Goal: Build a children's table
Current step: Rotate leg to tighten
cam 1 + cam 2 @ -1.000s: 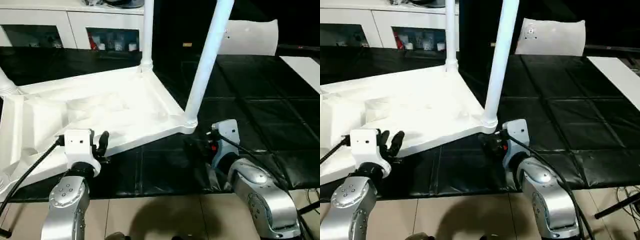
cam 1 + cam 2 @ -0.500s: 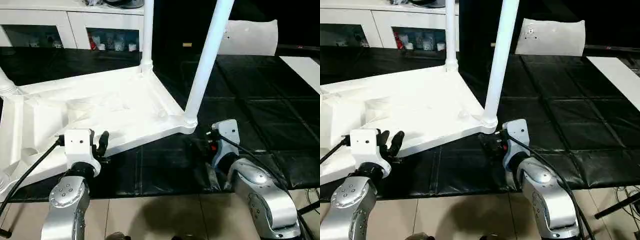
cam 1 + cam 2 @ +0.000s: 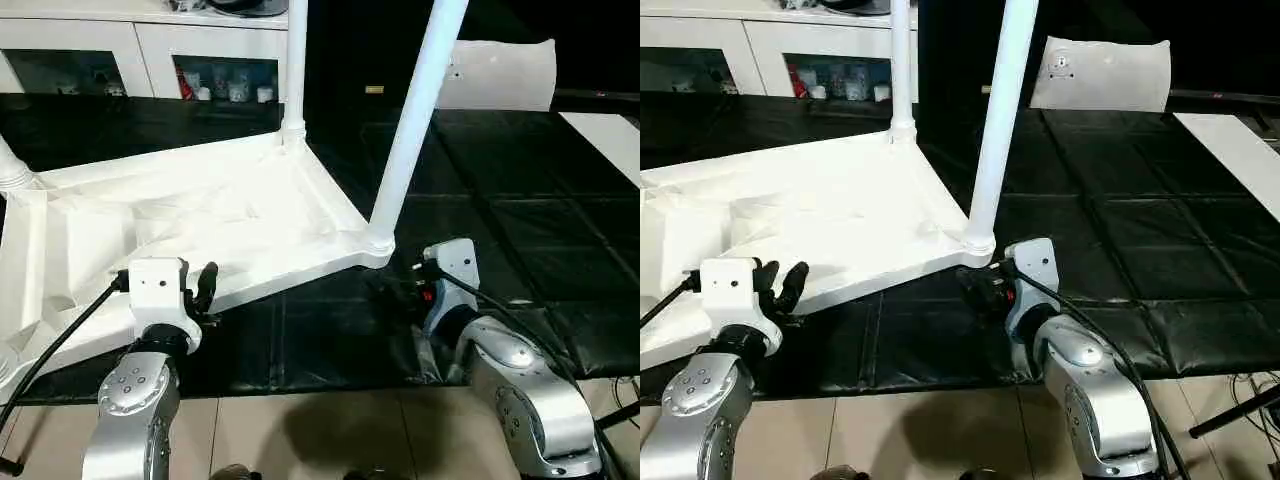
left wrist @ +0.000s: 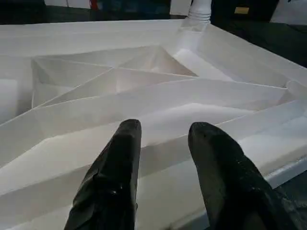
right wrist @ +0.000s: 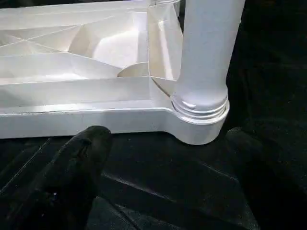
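The white table top point(image 3: 190, 235) lies upside down on the black mat point(image 3: 520, 200), with its ribbed underside facing up, and it is just ahead of both grippers. The left gripper point(image 4: 163, 143) has its two black fingers point(image 4: 120, 158) spread apart and holds nothing; its tips are above the near edge of the table top, and I cannot tell if they touch the plastic. The right gripper point(image 5: 168, 158) is also spread wide and empty, low over the mat, and the corner socket point(image 5: 199, 122) stands just ahead of the gap between its fingers, not touching them. From this socket a long white leg point(image 3: 415, 110) rises upright. A second leg point(image 3: 295, 65) stands in the far corner, well beyond both grippers, and the base of another leg point(image 3: 12, 172) shows at the far left corner. Behind the mat, far from the grippers, is a white cabinet point(image 3: 140, 50) with glass doors, and a flat white sheet point(image 3: 500, 72) lies far ahead of the right gripper.
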Controlling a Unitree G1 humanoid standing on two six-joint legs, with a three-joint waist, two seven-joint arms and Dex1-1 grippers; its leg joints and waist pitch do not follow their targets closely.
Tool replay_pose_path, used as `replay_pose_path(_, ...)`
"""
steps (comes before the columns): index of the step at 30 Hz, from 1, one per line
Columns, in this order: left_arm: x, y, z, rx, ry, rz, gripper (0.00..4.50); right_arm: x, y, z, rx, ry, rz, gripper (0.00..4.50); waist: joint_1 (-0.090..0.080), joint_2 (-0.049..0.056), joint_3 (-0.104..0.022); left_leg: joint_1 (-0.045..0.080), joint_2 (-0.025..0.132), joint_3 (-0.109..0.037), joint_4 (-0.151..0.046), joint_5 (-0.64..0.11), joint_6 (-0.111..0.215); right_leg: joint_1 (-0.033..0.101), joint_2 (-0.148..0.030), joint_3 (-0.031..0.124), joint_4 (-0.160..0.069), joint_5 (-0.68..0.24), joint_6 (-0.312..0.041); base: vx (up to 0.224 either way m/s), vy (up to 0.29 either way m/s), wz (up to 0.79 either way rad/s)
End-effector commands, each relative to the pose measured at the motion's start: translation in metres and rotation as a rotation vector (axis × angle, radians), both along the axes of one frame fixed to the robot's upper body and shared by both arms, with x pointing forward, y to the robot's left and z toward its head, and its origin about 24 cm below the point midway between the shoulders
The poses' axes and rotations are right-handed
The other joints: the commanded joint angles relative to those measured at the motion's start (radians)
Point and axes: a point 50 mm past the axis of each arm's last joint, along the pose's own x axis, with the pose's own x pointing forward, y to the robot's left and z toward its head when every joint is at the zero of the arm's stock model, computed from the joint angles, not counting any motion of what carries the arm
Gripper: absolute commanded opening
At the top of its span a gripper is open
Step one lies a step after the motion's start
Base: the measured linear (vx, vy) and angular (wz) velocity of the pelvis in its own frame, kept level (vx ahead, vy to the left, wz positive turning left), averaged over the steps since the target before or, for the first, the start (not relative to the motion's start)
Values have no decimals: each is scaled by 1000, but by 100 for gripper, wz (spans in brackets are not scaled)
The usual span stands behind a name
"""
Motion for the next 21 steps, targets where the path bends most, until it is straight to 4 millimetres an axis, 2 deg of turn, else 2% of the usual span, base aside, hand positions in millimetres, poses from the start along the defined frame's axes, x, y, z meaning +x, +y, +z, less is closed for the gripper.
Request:
replay_pose_path(1, 0, -2, 2, 6, -5, -4, 185, 1, -3, 1, -2, 2, -13, 419, 1, 6, -55, 16, 75, -50, -79, -294, 0, 28, -104, 74, -96, -410, -34, 0, 0, 0)
replay_pose_path(21, 0, -2, 2, 6, -5, -4, 185, 1, -3, 1, -2, 2, -13, 419, 1, 6, -55, 16, 76, -49, -79, -287, 1, 29, -104, 75, -92, -389, -42, 0, 0, 0)
